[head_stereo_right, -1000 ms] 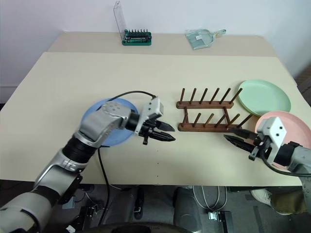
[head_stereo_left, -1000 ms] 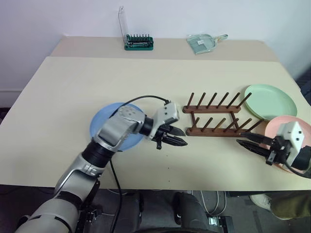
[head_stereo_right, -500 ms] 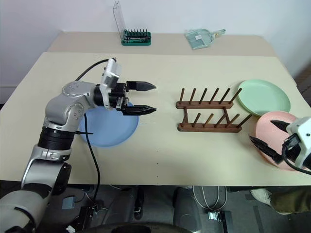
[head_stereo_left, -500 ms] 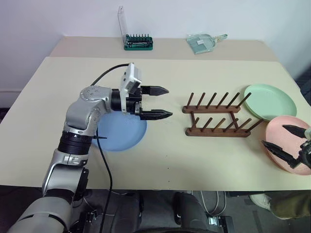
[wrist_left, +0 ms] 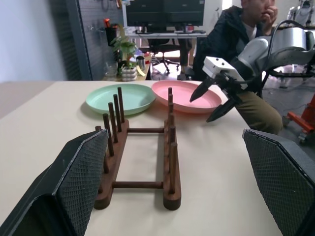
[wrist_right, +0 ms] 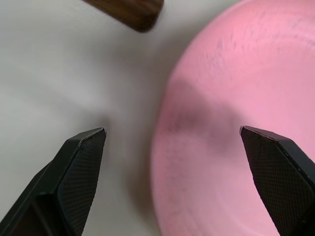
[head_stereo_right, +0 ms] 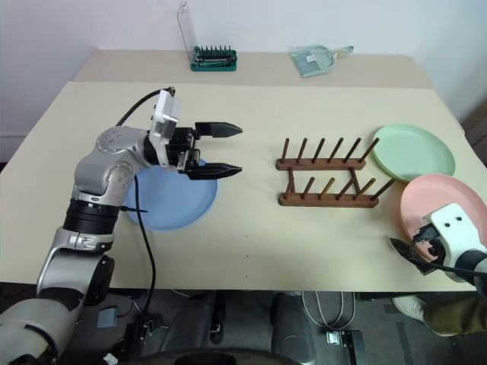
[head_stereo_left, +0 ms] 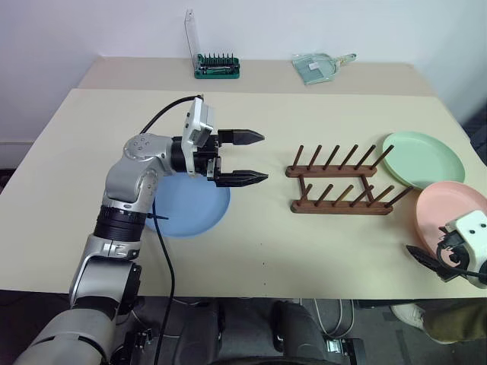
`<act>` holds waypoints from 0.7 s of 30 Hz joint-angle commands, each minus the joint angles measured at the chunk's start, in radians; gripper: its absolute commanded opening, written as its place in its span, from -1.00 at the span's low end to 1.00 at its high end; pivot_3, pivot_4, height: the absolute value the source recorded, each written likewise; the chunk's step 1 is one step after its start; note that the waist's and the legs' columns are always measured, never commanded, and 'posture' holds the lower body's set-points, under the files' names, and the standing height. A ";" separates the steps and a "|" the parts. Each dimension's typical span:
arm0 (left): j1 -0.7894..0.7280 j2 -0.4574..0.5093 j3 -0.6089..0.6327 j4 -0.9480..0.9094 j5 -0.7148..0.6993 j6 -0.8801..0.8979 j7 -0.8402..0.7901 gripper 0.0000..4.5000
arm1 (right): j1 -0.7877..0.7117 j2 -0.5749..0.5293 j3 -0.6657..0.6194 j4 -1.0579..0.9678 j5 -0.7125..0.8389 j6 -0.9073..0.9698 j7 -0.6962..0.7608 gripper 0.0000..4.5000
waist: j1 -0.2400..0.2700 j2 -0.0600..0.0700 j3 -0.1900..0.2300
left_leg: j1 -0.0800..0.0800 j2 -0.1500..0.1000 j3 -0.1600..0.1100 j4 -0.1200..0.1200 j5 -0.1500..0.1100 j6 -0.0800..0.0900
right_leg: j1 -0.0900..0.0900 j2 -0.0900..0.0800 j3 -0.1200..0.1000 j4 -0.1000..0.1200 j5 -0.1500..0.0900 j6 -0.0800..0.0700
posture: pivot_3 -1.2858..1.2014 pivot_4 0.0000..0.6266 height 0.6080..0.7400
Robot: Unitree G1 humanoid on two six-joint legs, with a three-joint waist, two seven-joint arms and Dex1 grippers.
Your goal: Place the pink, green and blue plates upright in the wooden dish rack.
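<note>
the left gripper [head_stereo_left: 247, 157] was held above the table [head_stereo_left: 304, 114], its two black fingers spread wide and empty, pointing right toward the wooden dish rack [head_stereo_left: 340, 190]. just below and behind it the blue plate [head_stereo_left: 194, 209] lay flat on the table, partly under the arm. the rack stood empty in the middle right of the table, well apart from the gripper. at the near right edge the right gripper [head_stereo_right: 415, 253] hung with fingers parted and nothing between them, at the near left rim of the pink plate [head_stereo_right: 430, 204], which lay flat. the green plate [head_stereo_left: 423, 158] lay flat just beyond the pink one, beside the rack's far right end. on the far strip of table sat a green bit set [head_stereo_left: 218, 66] and a clear dustpan [head_stereo_left: 319, 67].
</note>
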State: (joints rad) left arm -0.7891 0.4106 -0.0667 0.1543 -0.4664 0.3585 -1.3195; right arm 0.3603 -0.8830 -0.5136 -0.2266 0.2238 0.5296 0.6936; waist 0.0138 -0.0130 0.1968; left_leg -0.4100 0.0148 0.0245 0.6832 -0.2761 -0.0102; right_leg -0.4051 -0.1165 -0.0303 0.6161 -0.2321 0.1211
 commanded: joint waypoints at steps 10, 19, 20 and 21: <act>-0.007 0.004 -0.001 -0.037 -0.009 -0.015 0.006 1.00 | -0.017 -0.009 -0.022 -0.024 -0.054 0.046 -0.030 -0.98 | -0.001 0.000 0.000 | 0.000 0.000 0.000 0.000 0.000 0.000 | 0.000 0.000 0.000 0.000 0.000 0.000 | 0.03 -0.52 1.00; -0.018 -0.012 0.008 -0.015 -0.015 -0.023 0.012 1.00 | -0.063 -0.059 -0.159 -0.140 0.032 0.192 0.043 -0.98 | -0.001 0.000 0.000 | 0.000 0.000 0.000 0.000 0.000 0.000 | 0.000 0.000 0.000 0.000 0.000 0.000 | 0.03 -0.52 1.00; -0.018 -0.013 0.008 -0.016 -0.015 -0.024 0.013 1.00 | -0.078 -0.066 -0.176 -0.148 0.046 0.208 0.051 -0.98 | -0.001 0.000 0.000 | 0.000 0.000 0.000 0.000 0.000 0.000 | 0.000 0.000 0.000 0.000 0.000 0.000 | 0.03 -0.52 1.00; -0.016 -0.015 0.008 -0.016 -0.014 -0.026 0.014 1.00 | -0.095 -0.074 -0.189 -0.149 0.055 0.219 0.055 -0.98 | -0.001 0.000 0.000 | 0.000 0.000 0.000 0.000 0.000 0.000 | 0.000 0.000 0.000 0.000 0.000 0.000 | 0.03 -0.52 1.00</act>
State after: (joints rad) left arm -0.7894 0.3963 -0.0665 0.1550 -0.4666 0.3552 -1.3059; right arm 0.2837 -0.9313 -0.6439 -0.3418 0.2568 0.7328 0.7390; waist 0.0133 -0.0130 0.1967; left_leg -0.4100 0.0151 0.0243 0.6831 -0.2761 -0.0102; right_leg -0.4051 -0.1162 -0.0302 0.6162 -0.2320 0.1215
